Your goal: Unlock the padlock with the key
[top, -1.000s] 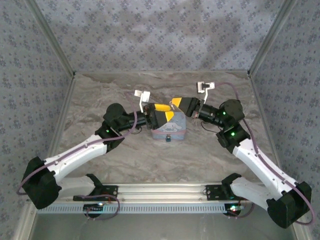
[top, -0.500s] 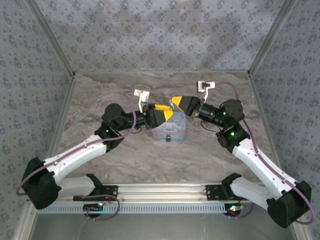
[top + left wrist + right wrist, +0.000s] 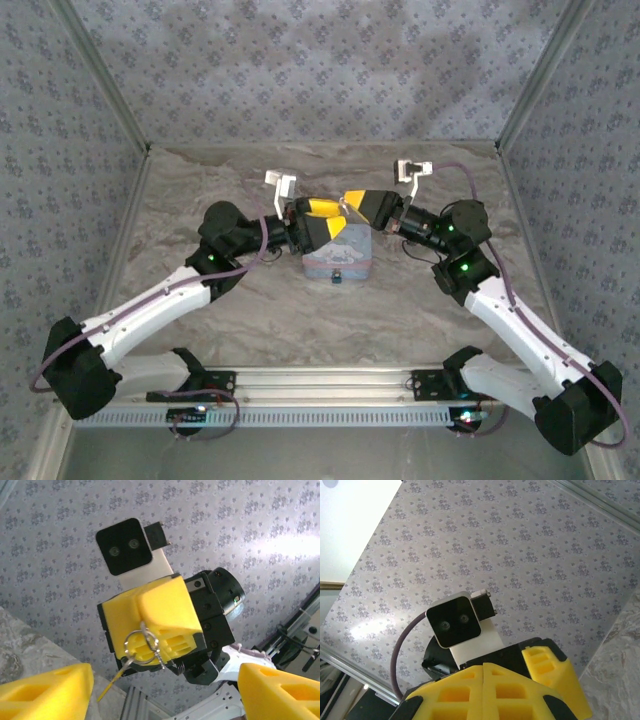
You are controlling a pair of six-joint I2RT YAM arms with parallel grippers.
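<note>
My right gripper (image 3: 350,206) hovers over the pale blue tin (image 3: 340,262), fingers shut. In the left wrist view its yellow fingers (image 3: 160,615) pinch a small metal ring (image 3: 141,647) at their seam. The key (image 3: 160,656), a thin pale sliver, dangles from that ring, and a second thin yellowish sliver (image 3: 112,684) hangs lower left. My left gripper (image 3: 162,692) faces it, open, its yellow pads (image 3: 45,692) wide on either side of the ring and apart from it. The tiny dark padlock (image 3: 338,277) hangs on the tin's near face. In the right wrist view the right gripper (image 3: 484,680) shows no gap.
The tin stands mid-table on the marbled surface (image 3: 300,320). Patterned walls (image 3: 320,70) close in the back and both sides. A metal rail (image 3: 320,385) with the arm bases runs along the near edge.
My left gripper has shifted slightly back and up toward the right gripper's tips, its fingers narrowing. The right gripper has stayed shut.
</note>
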